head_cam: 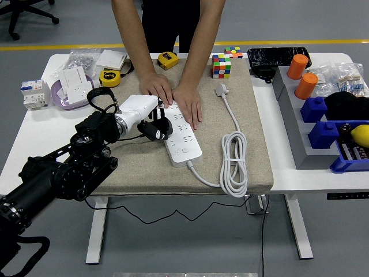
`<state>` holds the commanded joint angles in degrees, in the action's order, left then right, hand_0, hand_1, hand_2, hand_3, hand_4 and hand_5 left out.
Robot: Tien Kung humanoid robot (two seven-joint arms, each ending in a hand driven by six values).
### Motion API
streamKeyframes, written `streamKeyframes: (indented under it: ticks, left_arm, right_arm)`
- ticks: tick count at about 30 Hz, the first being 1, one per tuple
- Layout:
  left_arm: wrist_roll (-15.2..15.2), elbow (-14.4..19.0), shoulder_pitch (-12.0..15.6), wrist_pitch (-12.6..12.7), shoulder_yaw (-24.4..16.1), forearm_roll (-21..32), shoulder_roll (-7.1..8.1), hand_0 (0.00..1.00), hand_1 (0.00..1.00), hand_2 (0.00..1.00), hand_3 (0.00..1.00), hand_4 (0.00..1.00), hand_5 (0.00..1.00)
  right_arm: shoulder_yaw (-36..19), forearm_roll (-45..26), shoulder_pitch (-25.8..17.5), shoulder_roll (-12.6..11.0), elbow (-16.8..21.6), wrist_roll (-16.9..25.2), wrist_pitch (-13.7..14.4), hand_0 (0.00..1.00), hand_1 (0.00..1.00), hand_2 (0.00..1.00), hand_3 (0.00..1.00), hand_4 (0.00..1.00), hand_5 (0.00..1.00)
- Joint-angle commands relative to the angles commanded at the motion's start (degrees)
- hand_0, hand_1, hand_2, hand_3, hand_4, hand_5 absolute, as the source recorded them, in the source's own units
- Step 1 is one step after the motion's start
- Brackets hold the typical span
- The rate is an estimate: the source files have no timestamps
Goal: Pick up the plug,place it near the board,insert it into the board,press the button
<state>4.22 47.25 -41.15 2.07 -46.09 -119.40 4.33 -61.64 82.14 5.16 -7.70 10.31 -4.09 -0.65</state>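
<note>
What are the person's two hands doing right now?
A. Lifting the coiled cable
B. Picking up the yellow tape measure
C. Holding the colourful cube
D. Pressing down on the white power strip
D: both of the person's hands lie flat on the far end of the white power strip.

It looked like a robotics lab or test workshop. A white height-adjustable table [40, 130] stood on a grey floor [323, 231] marked with a yellow line [69, 47]. Yellow tape measures [168, 59], a white circuit breaker [33, 92], blue plastic bins [323, 124] and a wheeled office chair's base [26, 14] surrounded the workspace.
</note>
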Motion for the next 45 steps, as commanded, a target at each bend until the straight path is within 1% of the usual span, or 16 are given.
streamKeyframes:
  ticks: [4,12,13,19,20,24,25,30,31,37,38,42,43,45]
  left_arm:
    - [0.1,0.2,-0.1,-0.4,0.7,0.1,0.04,0.407,0.449,0.389,0.399,0.558,0.126]
    - [0.0,0.3,-0.3,-0.6,0.8,0.5,-0.03,0.408,0.45,0.389,0.401,0.561,0.126]
    - [0.0,0.3,-0.3,-0.7,0.8,0.7,-0.01,0.422,0.475,0.436,0.454,0.662,0.155]
    - [0.1,0.4,-0.2,-1.8,0.6,2.2,0.06,0.422,0.475,0.436,0.454,0.662,0.155]
    - [0.1,0.4,-0.2,-1.9,0.6,2.4,0.08,0.486,0.57,0.504,0.489,0.93,0.31]
    - [0.2,0.3,-0.2,-2.8,0.7,3.9,0.16,0.486,0.57,0.504,0.489,0.93,0.31]
    - [0.2,0.3,-0.2,-2.9,0.7,4.4,0.18,0.58,0.666,0.629,0.605,0.998,0.628]
    - [0.2,0.2,-0.2,-3.3,0.4,7.3,0.18,0.58,0.666,0.629,0.605,0.998,0.628]
    - [0.2,0.2,-0.2,-3.2,0.4,7.4,0.18,0.742,0.776,0.731,0.715,0.998,0.812]
    - [0.0,0.5,-0.1,-2.8,-0.1,8.7,0.23,0.742,0.776,0.731,0.715,0.998,0.812]
    - [-0.1,0.6,-0.1,-2.9,-0.2,8.9,0.25,0.846,0.87,0.817,0.815,0.998,0.908]
    - [-0.3,1.5,0.2,-3.0,-1.1,9.4,0.35,0.846,0.87,0.817,0.815,0.998,0.908]
    - [-0.3,1.9,0.3,-3.0,-1.5,9.4,0.37,0.9,0.916,0.846,0.855,0.998,0.998]
    - [-0.6,3.7,1.5,-2.1,-3.8,9.4,0.3,0.9,0.916,0.846,0.855,0.998,0.998]
  right_arm:
    - [0.2,-0.1,-0.1,0.0,0.0,0.0,0.0,0.811,0.72,0.693,0.607,0.886,0.575]
    - [0.4,-0.2,-0.1,-0.1,0.0,0.0,0.0,0.811,0.72,0.693,0.607,0.886,0.575]
    - [0.3,-0.2,-0.1,-0.1,0.0,0.0,0.0,0.811,0.72,0.693,0.606,0.886,0.574]
    - [0.2,0.0,-0.2,-0.1,0.0,0.1,-0.1,0.811,0.72,0.693,0.606,0.886,0.574]
    - [0.1,0.0,-0.2,-0.1,0.0,0.1,-0.1,0.811,0.72,0.694,0.606,0.887,0.574]
    - [0.1,0.0,-0.2,-0.1,0.0,0.2,-0.2,0.811,0.72,0.694,0.606,0.887,0.574]
    - [0.0,0.1,-0.2,-0.1,0.0,0.2,-0.2,0.811,0.72,0.694,0.608,0.888,0.573]
    - [-0.3,0.5,-0.2,-0.1,0.0,0.2,-0.3,0.811,0.72,0.694,0.608,0.888,0.573]
    - [-0.4,0.5,-0.2,-0.1,0.0,0.2,-0.3,0.811,0.72,0.693,0.607,0.888,0.575]
    - [-0.7,0.8,-0.1,-0.1,0.0,0.3,-0.4,0.811,0.72,0.693,0.607,0.888,0.575]
    - [-0.8,0.8,-0.1,-0.1,0.0,0.3,-0.4,0.812,0.72,0.694,0.607,0.889,0.572]
    - [-1.0,0.9,-0.1,0.0,0.0,0.3,-0.4,0.812,0.72,0.694,0.607,0.889,0.572]
    - [-1.1,0.8,-0.1,0.0,0.0,0.3,-0.4,0.812,0.72,0.694,0.607,0.89,0.57]
    - [-1.1,0.8,-0.1,0.1,0.0,0.3,-0.3,0.812,0.72,0.694,0.607,0.89,0.57]
